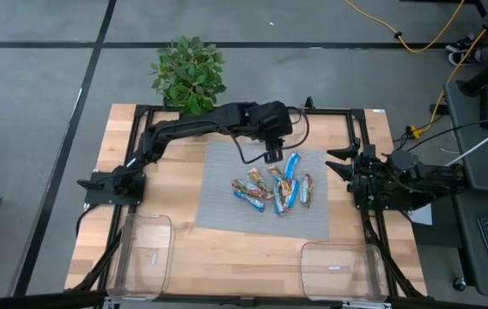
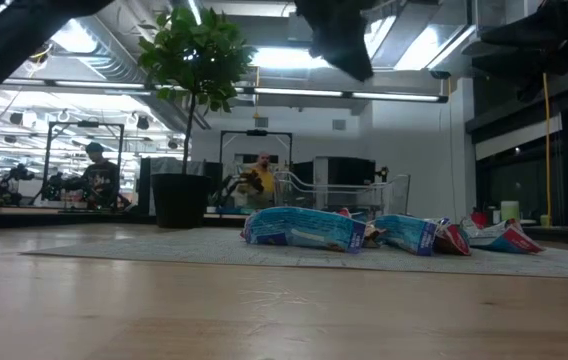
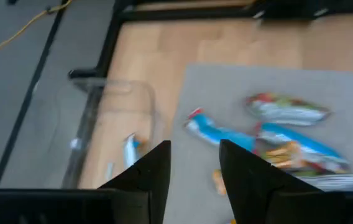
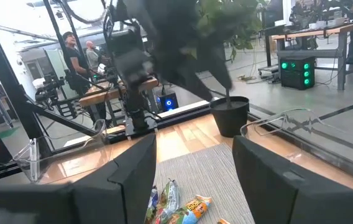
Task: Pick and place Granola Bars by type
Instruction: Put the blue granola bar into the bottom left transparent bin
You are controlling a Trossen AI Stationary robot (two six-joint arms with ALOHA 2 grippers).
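Several granola bars (image 1: 274,189), blue, silver and orange-red, lie in a loose pile on the grey mat (image 1: 222,215); the low view shows them flat on the mat (image 2: 304,228). My left gripper (image 1: 272,156) hangs open above the mat's far part, just beyond the pile. Its wrist view (image 3: 195,152) looks down on a blue bar (image 3: 220,134) and a silver one (image 3: 285,109). My right gripper (image 1: 337,163) waits open at the table's right side, pointing at the pile (image 4: 176,208).
Two clear plastic bins stand at the near edge, one left (image 1: 139,253), one right (image 1: 340,268). A potted plant (image 1: 190,73) sits at the far edge behind the left arm. Bare wood flanks the mat. People work at benches in the room beyond (image 2: 94,180).
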